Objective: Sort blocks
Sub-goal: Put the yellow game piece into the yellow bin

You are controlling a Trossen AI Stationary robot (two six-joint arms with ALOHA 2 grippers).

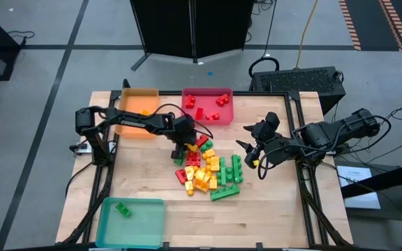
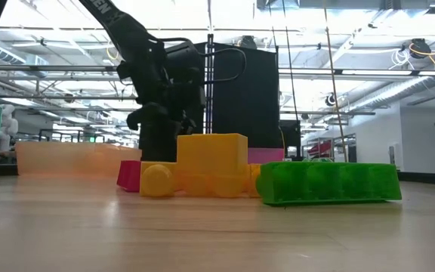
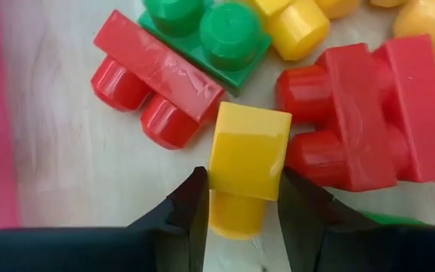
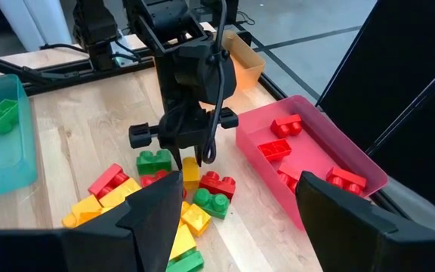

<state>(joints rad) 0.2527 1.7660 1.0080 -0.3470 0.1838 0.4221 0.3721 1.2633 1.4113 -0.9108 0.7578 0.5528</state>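
Observation:
A pile of red, yellow and green blocks (image 1: 208,171) lies in the middle of the table. My left gripper (image 3: 240,204) stands at the pile's far left corner (image 1: 180,150), closed on a short yellow block (image 3: 248,155) that lies beside red blocks (image 3: 368,113) and a green one (image 3: 210,34). The right wrist view shows this gripper (image 4: 191,162) coming down on the yellow block (image 4: 191,172). My right gripper (image 1: 257,150) hovers high to the right of the pile, open, with nothing between its fingers. My left gripper pinches the yellow block between its two fingers (image 3: 195,200), one on each of two opposite sides (image 3: 217,177), at the end where its stud (image 3: 236,215) sticks out. The fingers slant down from above, from the table's left. The block sits low at the edge of the pile.
Three trays stand around the pile: an orange tray (image 1: 138,111) at the far left, a red tray (image 1: 208,104) at the far middle with several red blocks, and a teal tray (image 1: 131,222) at the near left with one green block (image 1: 123,209). Bare wood lies near and left.

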